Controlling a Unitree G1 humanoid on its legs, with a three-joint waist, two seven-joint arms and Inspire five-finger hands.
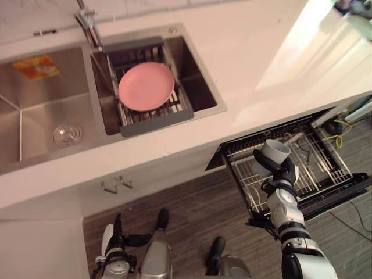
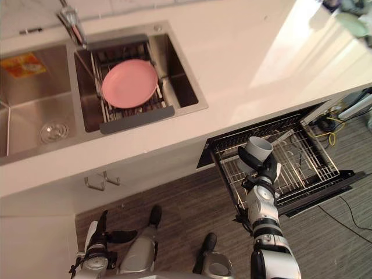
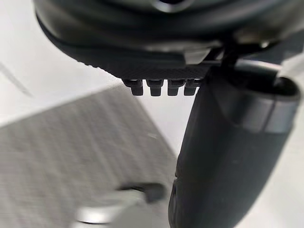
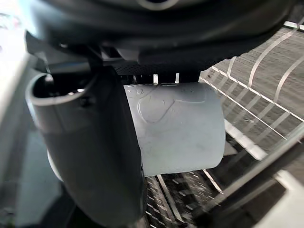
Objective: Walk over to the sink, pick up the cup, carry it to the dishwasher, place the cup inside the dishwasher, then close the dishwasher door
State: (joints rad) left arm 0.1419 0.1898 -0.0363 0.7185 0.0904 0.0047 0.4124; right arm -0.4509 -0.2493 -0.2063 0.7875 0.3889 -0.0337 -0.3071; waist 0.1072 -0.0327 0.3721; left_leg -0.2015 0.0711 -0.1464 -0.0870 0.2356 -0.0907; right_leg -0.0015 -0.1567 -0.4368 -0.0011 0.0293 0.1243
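Nearest to me, the left robot hand (image 1: pixel 118 235) hangs low beside the floor, its fingers relaxed and apart, holding nothing.

A little further on, the right robot hand (image 1: pixel 283 171) reaches out over the open dishwasher, with fingers and thumb wrapped firmly around the cup (image 1: pixel 276 152). The cup is pale grey, and its mouth is tipped up and away from the robot. It sits in the hand above the far-left part of the pulled-out wire rack (image 1: pixel 325 157). In the right wrist view the rack wires run just past the cup, and I don't see it resting on them.

Beyond that, the pale counter (image 1: pixel 250 64) carries the sink (image 1: pixel 40 110). A pink plate (image 1: pixel 146 86) lies there on a grey drain rack (image 1: pixel 157 123) below the faucet (image 1: pixel 90 26).

By my reckoning the task is well past halfway. The cup is out of the sink and has been brought to the dishwasher. It has yet to be lowered into the rack and let go. After that the rack needs pushing in, and the door, still open, needs shutting.
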